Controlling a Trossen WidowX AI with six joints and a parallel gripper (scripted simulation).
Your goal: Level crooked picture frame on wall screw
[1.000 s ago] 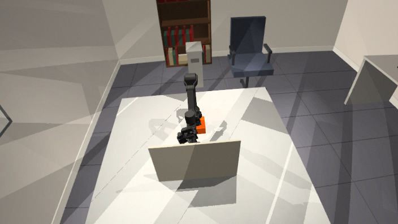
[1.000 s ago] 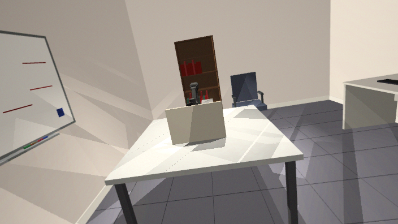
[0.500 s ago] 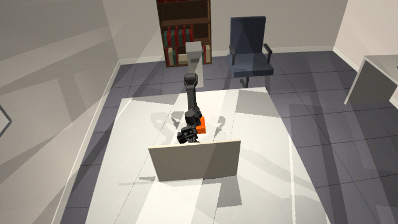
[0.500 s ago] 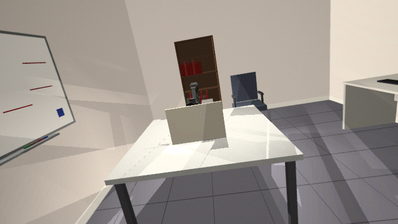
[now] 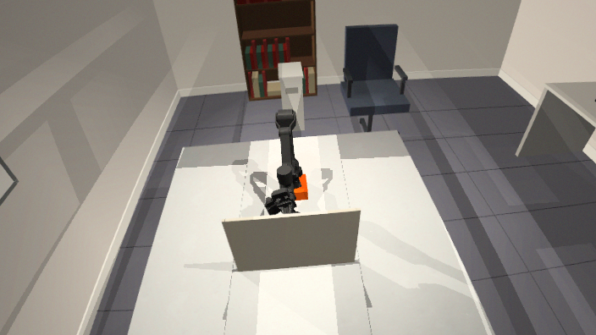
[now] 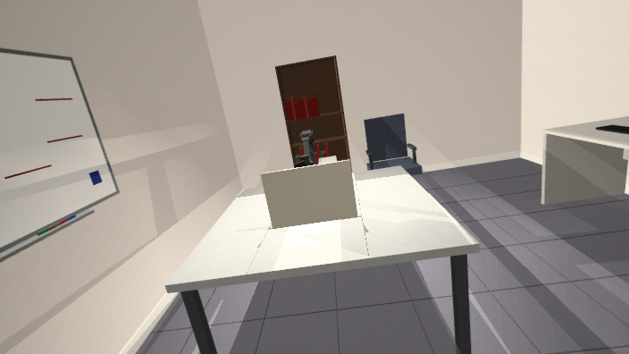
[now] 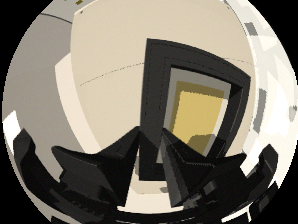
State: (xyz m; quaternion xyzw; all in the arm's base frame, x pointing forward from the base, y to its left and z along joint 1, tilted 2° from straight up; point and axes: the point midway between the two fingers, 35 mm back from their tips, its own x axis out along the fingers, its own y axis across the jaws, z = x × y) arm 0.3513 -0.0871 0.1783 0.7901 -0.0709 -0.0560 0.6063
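In the wrist view the picture frame (image 7: 153, 100) has a dark border, a light mat and a yellow picture. It stands against the beige wall panel (image 7: 110, 60) (image 5: 296, 241) (image 6: 310, 194). My gripper (image 7: 151, 131) is shut on the frame's left side bar near its lower end, one finger on each side of it. The wide-angle view bends the edges, so the frame's tilt is hard to judge. The screw and the notched strip are hidden behind the frame. The top and exterior views show only the back of the panel, which hides the frame and the fingertips.
The panel stands upright on the white table (image 5: 190, 237) (image 6: 402, 232). An orange block (image 5: 301, 194) sits beside the arm's wrist on the table. A bookcase (image 5: 279, 31) (image 6: 308, 80), a blue chair (image 5: 370, 52) (image 6: 385, 139) and a pale pillar (image 5: 290, 71) are beyond the table.
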